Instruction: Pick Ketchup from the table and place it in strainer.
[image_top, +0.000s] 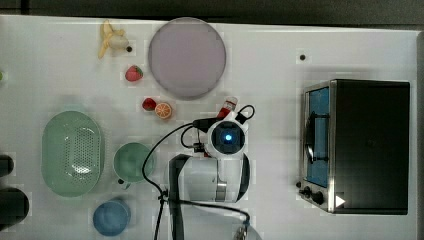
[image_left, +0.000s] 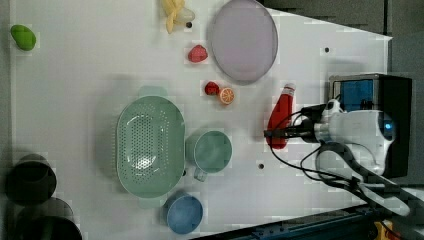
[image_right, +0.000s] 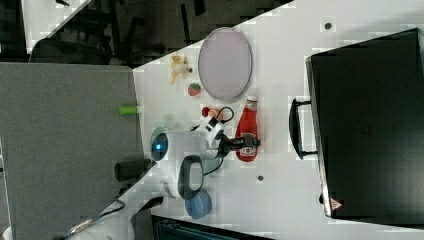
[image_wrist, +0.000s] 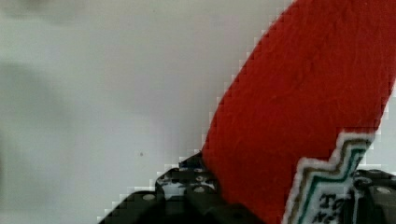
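Wrist view: gripper (image_wrist: 280, 198) fingers sit on either side of the ketchup bottle (image_wrist: 303, 116), pinching its body.
Bottle: held just above the table (image_left: 75, 75), near the lilac plate (image_left: 243, 39).
Strainer (image_left: 150, 145): well apart, beside the green cup (image_left: 212, 151).

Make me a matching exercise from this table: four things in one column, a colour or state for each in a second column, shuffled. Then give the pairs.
Things:
1. Ketchup
2. strainer
3. plate
4. small cup at the left view's bottom

States:
A. blue, round
B. held just above the table, with the gripper at its lower body
C. lilac, nothing on it
D. pale green, perforated bottom, nothing in it

Pairs: 1-B, 2-D, 3-C, 4-A
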